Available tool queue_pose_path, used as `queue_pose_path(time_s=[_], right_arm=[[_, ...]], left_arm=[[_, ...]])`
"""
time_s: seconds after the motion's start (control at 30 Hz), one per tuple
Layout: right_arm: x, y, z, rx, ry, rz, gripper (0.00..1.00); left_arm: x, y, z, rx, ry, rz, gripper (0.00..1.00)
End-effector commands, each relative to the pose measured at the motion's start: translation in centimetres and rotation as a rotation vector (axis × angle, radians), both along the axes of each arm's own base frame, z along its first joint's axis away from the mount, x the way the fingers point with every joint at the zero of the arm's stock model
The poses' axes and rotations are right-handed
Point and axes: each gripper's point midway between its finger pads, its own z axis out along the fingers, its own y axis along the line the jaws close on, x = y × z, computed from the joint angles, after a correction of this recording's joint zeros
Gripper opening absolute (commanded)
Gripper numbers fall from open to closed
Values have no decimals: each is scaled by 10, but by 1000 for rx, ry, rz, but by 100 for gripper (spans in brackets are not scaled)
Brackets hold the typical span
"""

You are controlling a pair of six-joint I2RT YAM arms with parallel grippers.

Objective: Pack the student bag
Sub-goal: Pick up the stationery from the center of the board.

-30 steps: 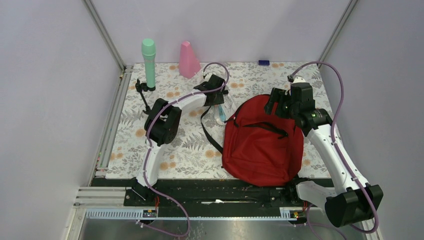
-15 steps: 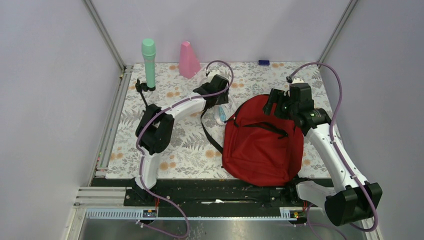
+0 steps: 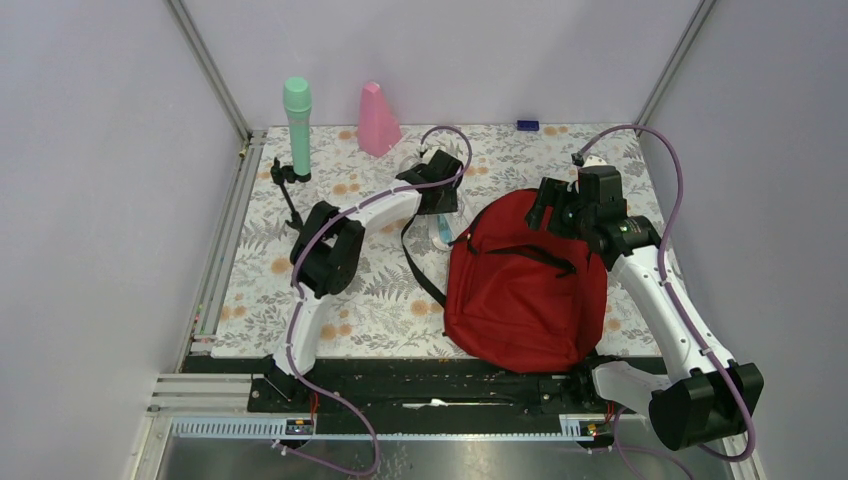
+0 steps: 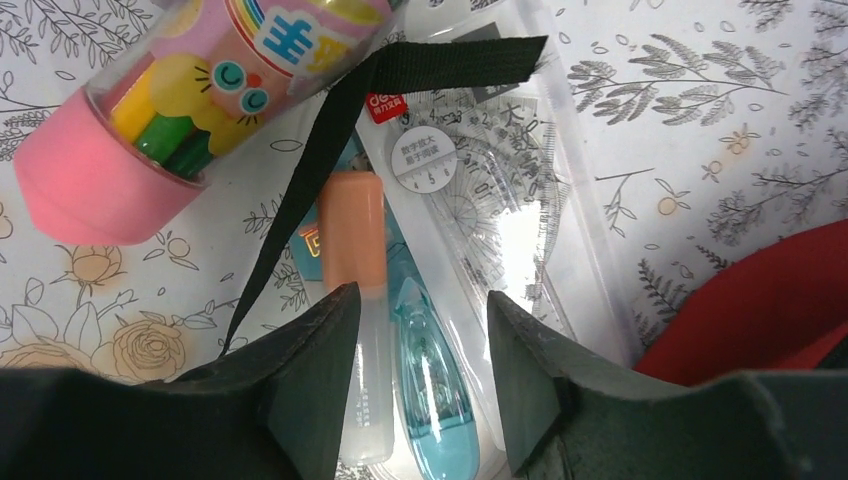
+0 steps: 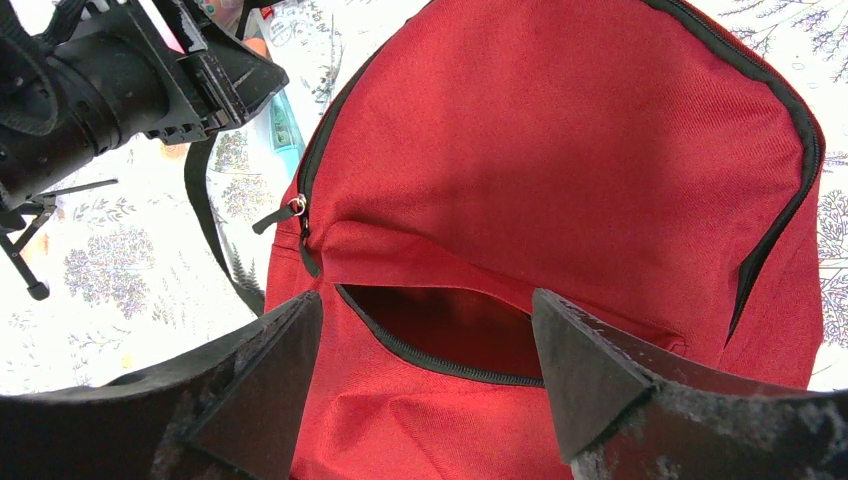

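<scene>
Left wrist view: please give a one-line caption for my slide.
Left gripper poised over an orange-capped tube and teal correction tape, beside the student bag.

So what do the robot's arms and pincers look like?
The left arm and right arm are white tubes with chunky black joints. A purple cable loops along each. The left pincer and right pincer each have two black wedge-shaped fingers.

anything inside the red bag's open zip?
Through the open zip of the student bag only shadowed red lining shows, no items. Deeper inside is covered by the fabric, so contents there cannot be seen.
</scene>
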Motion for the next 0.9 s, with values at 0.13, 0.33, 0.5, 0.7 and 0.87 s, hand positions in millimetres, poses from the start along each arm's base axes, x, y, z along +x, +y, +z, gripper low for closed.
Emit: queue_pose_path(time_s=[0.13,0.33,0.5,0.7,0.87], right_arm=[[-3,3,11,32,-27,8,83],[-5,6,9,44,-15,16,83],[-6,6,7,48,-9,15,83],[-7,8,4,55,2,20,83],[-7,9,3,58,6,19,83]], left_arm=[[16,9,5,-7,3,20,51],[21,15,-1,20,16,24,51],[20,23,-3,49,11,37,52],[15,28,-13,58,37,35,51],[10,30,-20,68,52,24,42]])
